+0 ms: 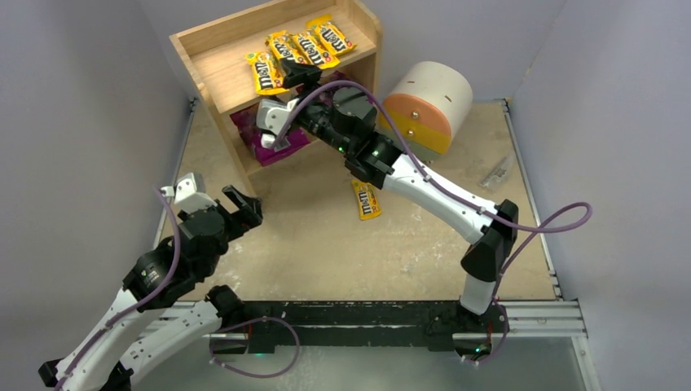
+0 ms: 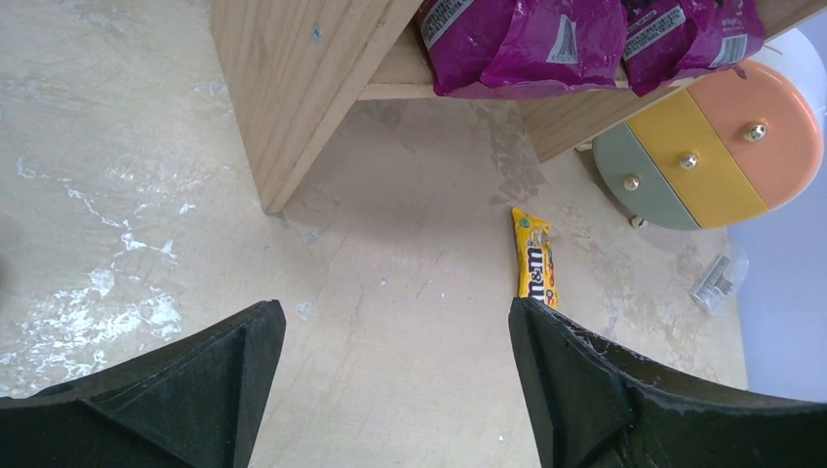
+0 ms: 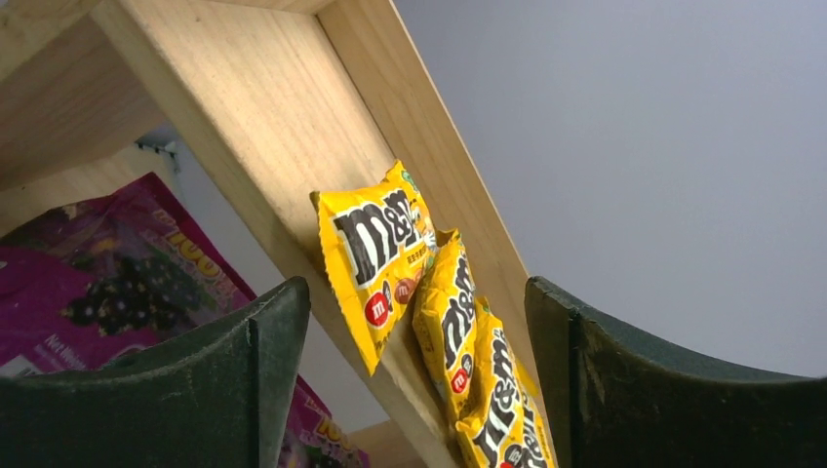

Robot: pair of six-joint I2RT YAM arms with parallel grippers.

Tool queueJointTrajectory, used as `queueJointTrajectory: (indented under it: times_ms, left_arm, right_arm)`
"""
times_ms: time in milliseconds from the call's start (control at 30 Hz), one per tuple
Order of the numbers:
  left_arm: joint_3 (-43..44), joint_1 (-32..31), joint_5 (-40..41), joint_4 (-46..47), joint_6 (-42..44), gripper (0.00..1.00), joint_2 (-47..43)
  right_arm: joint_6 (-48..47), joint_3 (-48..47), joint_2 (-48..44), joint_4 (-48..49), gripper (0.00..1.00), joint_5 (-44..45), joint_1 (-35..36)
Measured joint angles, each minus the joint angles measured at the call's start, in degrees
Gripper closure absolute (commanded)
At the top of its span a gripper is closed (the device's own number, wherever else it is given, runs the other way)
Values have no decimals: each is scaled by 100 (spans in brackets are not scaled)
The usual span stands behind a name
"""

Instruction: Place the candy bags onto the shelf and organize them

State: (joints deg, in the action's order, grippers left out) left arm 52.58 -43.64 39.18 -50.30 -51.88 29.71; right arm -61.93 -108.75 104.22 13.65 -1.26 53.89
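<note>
Several yellow candy bags (image 1: 314,47) lie in a row on the top tier of the wooden shelf (image 1: 216,61). The leftmost one (image 3: 375,253) hangs over the front edge, with three more (image 3: 449,322) behind it. My right gripper (image 1: 295,77) (image 3: 417,370) is open at that front edge, with no bag touching either finger. Two purple candy bags (image 1: 273,134) (image 2: 527,39) fill the lower tier. One yellow candy bag (image 1: 366,199) (image 2: 534,258) lies flat on the table. My left gripper (image 1: 244,205) (image 2: 393,322) hovers open and empty over the table, left of that bag.
A round white drum (image 1: 428,102) with orange, yellow and green drawers (image 2: 712,146) stands right of the shelf. A small clear item (image 1: 497,171) (image 2: 722,278) lies near the right wall. Grey walls enclose the table on three sides.
</note>
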Motion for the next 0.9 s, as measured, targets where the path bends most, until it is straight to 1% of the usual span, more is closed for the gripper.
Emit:
queueJointTrajectory:
  times_ms: [67, 167, 233, 400, 500, 633, 700, 767, 833, 900]
  left_arm:
    - [0, 0, -4, 4, 0, 10, 13]
    - [-2, 0, -11, 7, 0, 10, 46]
    - [-15, 0, -17, 9, 0, 10, 72]
    - [-85, 0, -24, 46, 2, 10, 131]
    - [-94, 0, -39, 57, 4, 9, 160]
    - [-98, 0, -70, 101, 13, 8, 177]
    - [-146, 0, -105, 181, 46, 7, 177]
    - [-238, 0, -168, 260, 76, 7, 179]
    - [-317, 0, -258, 356, 166, 5, 184]
    - [-417, 0, -369, 540, 264, 3, 195]
  right_arm:
    - [9, 166, -160, -68, 11, -20, 0]
    - [-2, 476, -413, -144, 9, -122, 0]
    - [-7, 697, -577, -173, 2, -160, 0]
    - [157, 1569, -1110, 48, 1, -280, 0]
    - [332, 1821, -1257, 251, 1, -289, 0]
    - [662, 2218, -1410, 994, 1, 33, 2]
    - [1078, 2643, -1596, 1475, 1, 446, 7]
    - [1620, 3084, -1856, 1742, 1, 929, 9]
    - [2317, 3508, -2214, 1746, 1, 1438, 4]
    - [3246, 3897, -2649, 1508, 1, 1945, -26]
